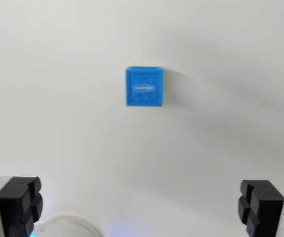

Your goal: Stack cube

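Observation:
A blue cube rests on the white surface in the upper middle of the wrist view, its top face showing a faint oval mark; a thin green edge shows along its right side. My gripper is open, with the black fingertips at the view's lower corners, well below the cube and apart from it. Nothing lies between the fingers.
The white tabletop fills the view, with soft shadows at the right. A pale rounded object peeks in at the bottom edge near the left finger, next to a faint blue glow.

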